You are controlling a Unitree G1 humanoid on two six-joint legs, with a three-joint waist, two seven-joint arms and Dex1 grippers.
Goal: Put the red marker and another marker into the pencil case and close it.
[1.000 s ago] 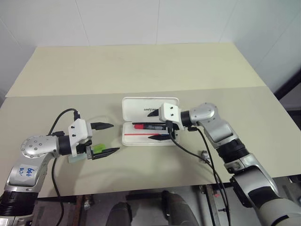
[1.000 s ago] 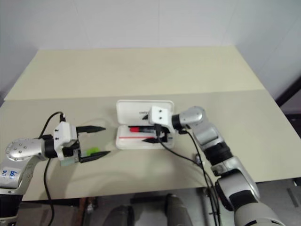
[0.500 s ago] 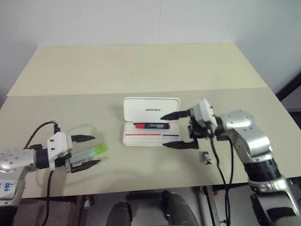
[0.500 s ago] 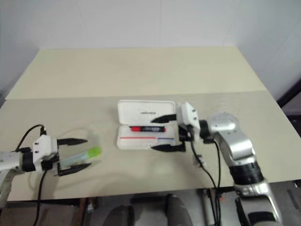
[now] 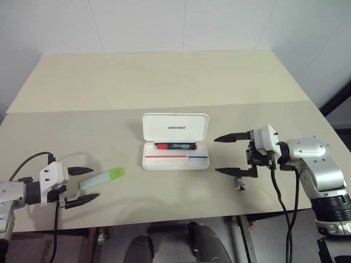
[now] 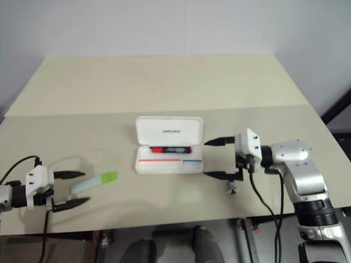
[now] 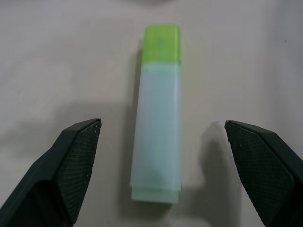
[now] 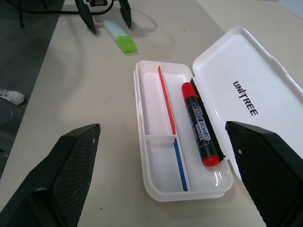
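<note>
The white pencil case point(image 5: 204, 163) lies open in the middle of the table, its "UNITREE" lid folded back. The red marker point(image 5: 175, 146) rests in the case's rear compartment, seen closer as the red marker point(image 8: 200, 125). The other marker, a pale mint highlighter with a lime cap point(image 5: 102, 178), lies on the table left of the case. My left gripper point(image 5: 81, 186) is open just left of it, fingers on either side of the highlighter's point(image 7: 158, 137) back end without touching it. My right gripper point(image 5: 230, 154) is open and empty, right of the case.
A small grey-black lump point(image 5: 239, 184) lies on the table just below my right gripper, near the front edge. A seam crosses the tabletop behind the case. Cables trail from both wrists.
My right gripper has drawn away from the case to the right, leaving the red marker inside. My left gripper has pulled back left, and the highlighter now lies free on the table.
</note>
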